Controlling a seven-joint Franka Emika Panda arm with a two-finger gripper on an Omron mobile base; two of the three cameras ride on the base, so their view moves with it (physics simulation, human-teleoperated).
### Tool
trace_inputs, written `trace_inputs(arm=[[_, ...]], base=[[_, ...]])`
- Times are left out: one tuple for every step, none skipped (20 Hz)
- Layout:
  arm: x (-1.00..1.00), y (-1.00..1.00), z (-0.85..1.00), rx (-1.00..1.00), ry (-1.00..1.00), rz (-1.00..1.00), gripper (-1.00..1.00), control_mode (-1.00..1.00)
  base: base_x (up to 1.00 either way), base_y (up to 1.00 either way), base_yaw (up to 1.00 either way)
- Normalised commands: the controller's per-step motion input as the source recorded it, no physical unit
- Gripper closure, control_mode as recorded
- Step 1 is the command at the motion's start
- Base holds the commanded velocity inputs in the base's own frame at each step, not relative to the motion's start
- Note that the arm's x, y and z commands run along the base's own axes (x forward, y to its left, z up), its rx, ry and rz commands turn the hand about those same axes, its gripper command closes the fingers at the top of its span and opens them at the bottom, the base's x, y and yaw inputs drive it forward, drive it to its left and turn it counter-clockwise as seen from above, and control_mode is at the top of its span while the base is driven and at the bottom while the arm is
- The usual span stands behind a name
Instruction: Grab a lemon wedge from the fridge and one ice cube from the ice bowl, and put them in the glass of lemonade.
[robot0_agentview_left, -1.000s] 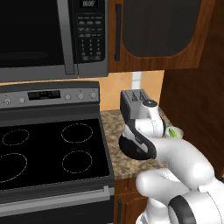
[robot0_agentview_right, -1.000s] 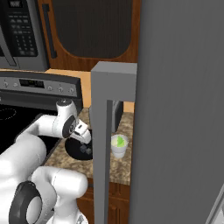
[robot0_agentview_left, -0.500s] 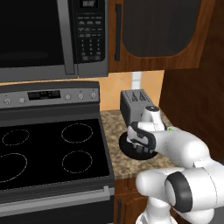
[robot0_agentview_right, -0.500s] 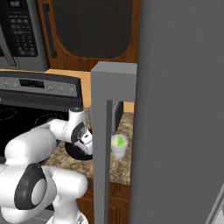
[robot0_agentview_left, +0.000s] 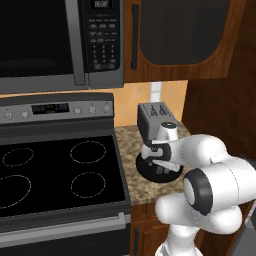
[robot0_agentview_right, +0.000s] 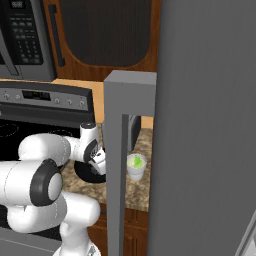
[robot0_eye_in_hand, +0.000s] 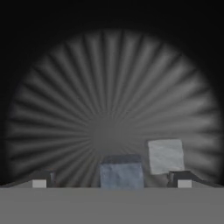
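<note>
Lowered since the earlier frames, the arm now folds its wrist down over the ice bowl (robot0_agentview_left: 159, 169), and the end effector (robot0_eye_in_hand: 113, 180) hangs just above the bowl's ribbed floor with its jaws spread wide and nothing gripped yet. In the hand view two ice cubes lie at the bottom: a bluish cube (robot0_eye_in_hand: 121, 174) at about 6 o'clock, sitting between the fingertips, and a paler cube (robot0_eye_in_hand: 165, 155) at about 4 o'clock, near the first. The bowl stands on the speckled tabletop (robot0_agentview_left: 129, 150) in front of the toaster (robot0_agentview_left: 152, 116). At the bowl's 3 o'clock in the right base view stands the glass of lemonade (robot0_agentview_right: 136, 167), a green-yellow piece already showing in it, beside the fridge (robot0_agentview_right: 200, 125). An ice cube is likely light, hard and slippery; squeezing two opposite flat faces squarely should hold best.
</note>
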Motion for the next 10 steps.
trace_inputs(arm=[[0.04,0.00,-0.36,0.00,0.01,-0.07,-1.00,-1.00],[0.01,0.00,-0.39,0.01,0.02,-0.08,-1.00,-1.00],[0.06,0.00,-0.34,0.01,0.00,-0.09,-1.00,-1.00],[0.13,0.00,-0.23,0.00,0.00,-0.09,-1.00,-1.00],[0.04,0.00,-0.26,0.00,0.00,-0.09,-1.00,-1.00],[0.00,0.00,-0.41,0.00,0.00,-0.09,-1.00,-1.00],[-0.26,0.00,-0.53,0.00,0.00,-0.10,-1.00,-1.00],[-0.28,0.00,-0.43,0.00,0.00,-0.08,-1.00,-1.00],[-0.04,0.00,-0.34,0.00,0.00,-0.06,-1.00,-1.00],[0.00,0.00,-0.09,0.00,0.00,-0.02,-1.00,-1.00]], base=[[0.00,0.00,0.00],[0.00,0.00,0.00],[0.00,0.00,0.00],[0.00,0.00,0.00],[0.00,0.00,0.00],[0.00,0.00,0.00],[0.00,0.00,0.00],[0.00,0.00,0.00],[0.00,0.00,0.00],[0.00,0.00,0.00]])
